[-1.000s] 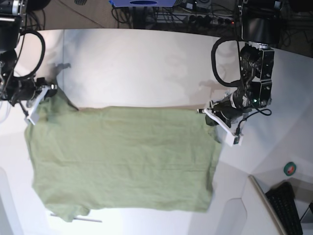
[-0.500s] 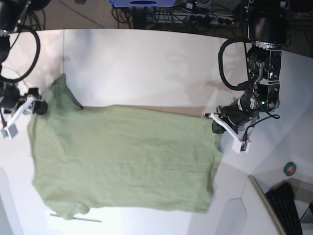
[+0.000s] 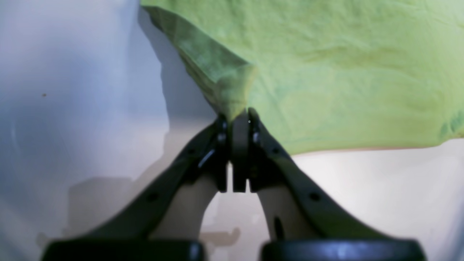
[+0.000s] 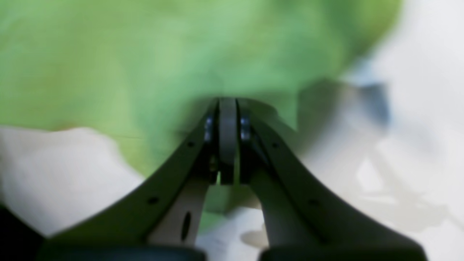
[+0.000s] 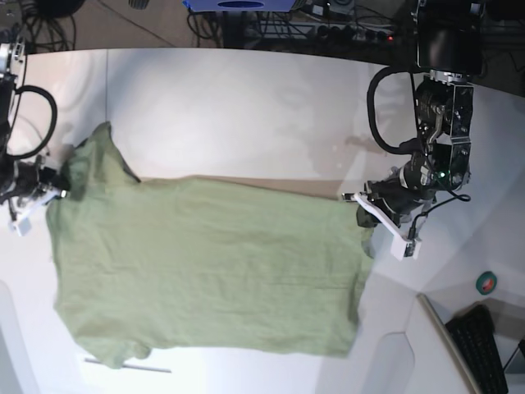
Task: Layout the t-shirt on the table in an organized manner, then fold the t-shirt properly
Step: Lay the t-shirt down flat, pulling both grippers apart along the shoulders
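Observation:
The olive-green t-shirt (image 5: 205, 263) lies spread flat on the white table (image 5: 246, 107), with one sleeve (image 5: 94, 152) pointing toward the far left. In the base view my left gripper (image 5: 363, 215) sits at the shirt's right far corner. The left wrist view shows that gripper (image 3: 235, 114) shut on a pinched fold of the cloth (image 3: 326, 72). My right gripper (image 5: 64, 182) is at the sleeve's left edge. In the blurred right wrist view its jaws (image 4: 227, 103) are together at the green cloth (image 4: 145, 54), which also shows beneath the fingers.
A dark keyboard (image 5: 484, 345) and a small round green-and-red object (image 5: 486, 283) lie at the right front. Cables and equipment (image 5: 328, 29) run behind the table's curved far edge. A thin white strip (image 5: 139, 367) pokes out under the shirt's near edge.
My right gripper let go of the sleeve, swung left while open, then came back to the sleeve's edge and shut. The sleeve now lies further out. The left gripper shifted slightly right, still gripping.

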